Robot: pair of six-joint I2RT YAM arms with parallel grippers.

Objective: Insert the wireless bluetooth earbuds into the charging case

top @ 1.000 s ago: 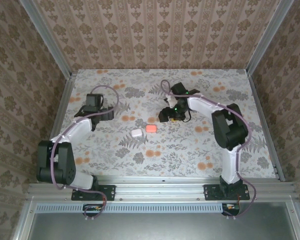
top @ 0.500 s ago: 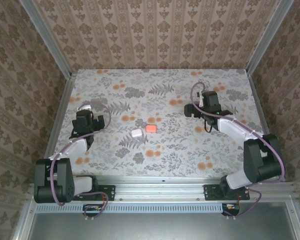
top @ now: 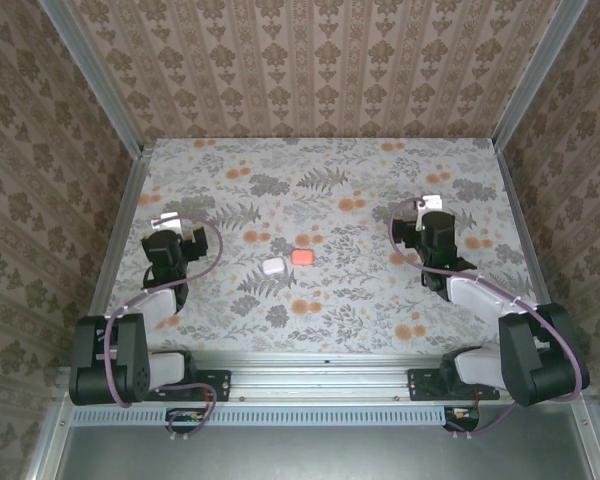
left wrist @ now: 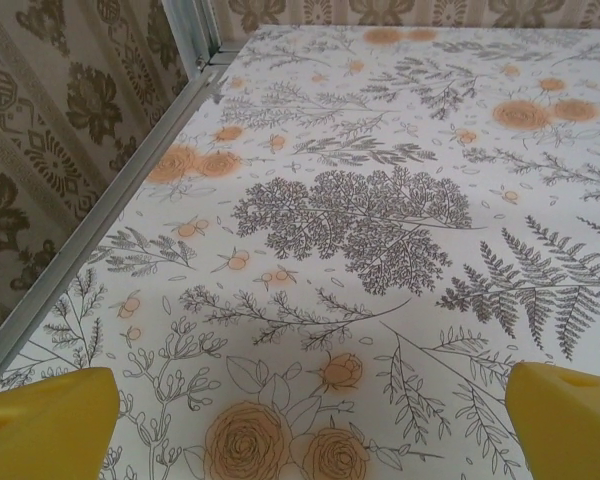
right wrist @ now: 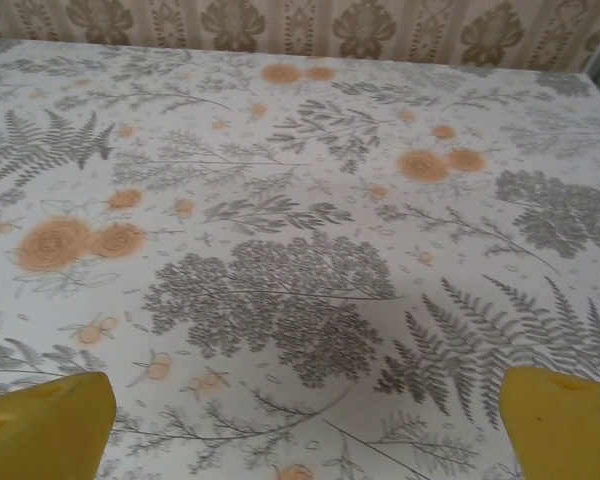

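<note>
Top external view: white charging case (top: 273,267) sits at centre of the table (top: 380,320), 8 o'clock from the coral case (top: 302,257). Left gripper (top: 168,222) and right gripper (top: 430,208) stand wide open, empty; we centre the jaws before closing.

White case (top: 273,267) and coral case (top: 301,257) sit side by side on the table (top: 380,300), seemingly closed

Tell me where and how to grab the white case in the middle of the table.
Come straight down from above: the white case lies flat and low on the table. Probably pinch its near and far edges, since the coral case sits close on its right.
</note>
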